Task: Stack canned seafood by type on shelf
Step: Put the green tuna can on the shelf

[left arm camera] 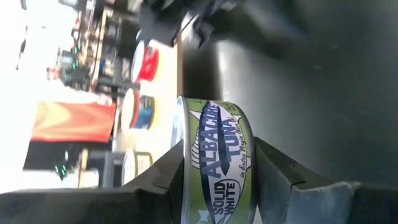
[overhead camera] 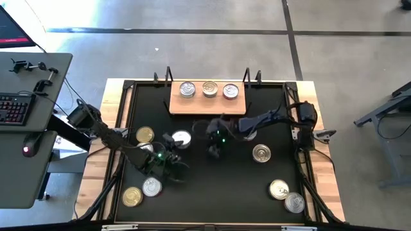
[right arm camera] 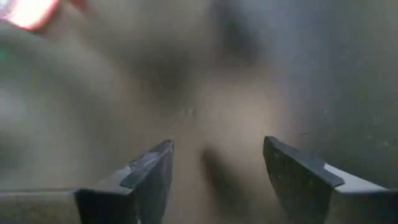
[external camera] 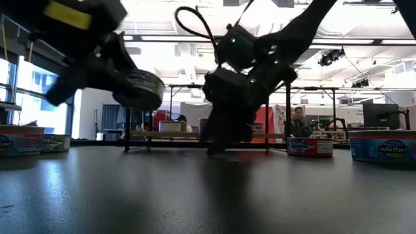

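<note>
Tabletop: black, cans scattered.
Left gripper: clamps albacore tin; carry level toward shelf, twelve o'clock.
Right gripper: spread, empty.

Many tins show: three on the shelf, several on the tabletop, one held in the left gripper; two arms.

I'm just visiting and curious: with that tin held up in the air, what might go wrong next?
The left gripper pinches the albacore tuna can by its edges, roughly upright above the table, so it could slip. The right gripper, open and empty, hangs close by; the arms might bump. The shelf already holds three cans, so placing could knock one.
</note>
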Controlling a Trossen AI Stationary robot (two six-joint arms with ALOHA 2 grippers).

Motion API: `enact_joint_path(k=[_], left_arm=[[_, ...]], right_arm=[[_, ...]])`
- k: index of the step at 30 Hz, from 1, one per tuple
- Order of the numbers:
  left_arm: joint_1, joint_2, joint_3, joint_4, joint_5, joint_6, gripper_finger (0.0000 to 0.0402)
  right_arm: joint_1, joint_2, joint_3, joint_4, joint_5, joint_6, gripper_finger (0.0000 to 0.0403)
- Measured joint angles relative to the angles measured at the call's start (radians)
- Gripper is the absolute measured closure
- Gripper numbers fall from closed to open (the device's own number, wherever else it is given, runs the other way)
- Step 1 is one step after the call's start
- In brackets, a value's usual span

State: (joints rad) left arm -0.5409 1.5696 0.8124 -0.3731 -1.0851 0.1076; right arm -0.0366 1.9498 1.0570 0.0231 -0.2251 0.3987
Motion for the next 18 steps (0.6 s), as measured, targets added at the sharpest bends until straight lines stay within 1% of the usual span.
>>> enact_joint_path(k=[4, 6, 8, 11, 14, 18], left_arm=[[0.106, 0.000, 0.000, 0.008, 0.001, -0.002, 0.0281], [0.168, 0.000, 0.000, 0.010, 0.009, -0.002, 0.0280], [0.236, 0.000, 0.000, 0.013, 0.043, 0.002, 0.0280], [0.333, 0.000, 0.000, 0.046, 0.111, 0.059, 0.0280], [0.409, 0.000, 0.000, 0.130, 0.152, 0.153, 0.0279], [0.488, 0.000, 0.000, 0.242, 0.208, 0.305, 0.0279]], right_arm=[[0.119, -0.006, 0.005, -0.087, 0.228, 0.065, 0.0163], [0.181, -0.007, 0.005, -0.129, 0.321, 0.084, 0.0163], [0.236, -0.007, 0.004, -0.158, 0.396, 0.095, 0.0162], [0.296, -0.005, 0.002, -0.164, 0.511, 0.126, 0.0162], [0.324, -0.003, 0.000, -0.165, 0.576, 0.152, 0.0162], [0.327, -0.002, 0.000, -0.165, 0.585, 0.151, 0.0162]])
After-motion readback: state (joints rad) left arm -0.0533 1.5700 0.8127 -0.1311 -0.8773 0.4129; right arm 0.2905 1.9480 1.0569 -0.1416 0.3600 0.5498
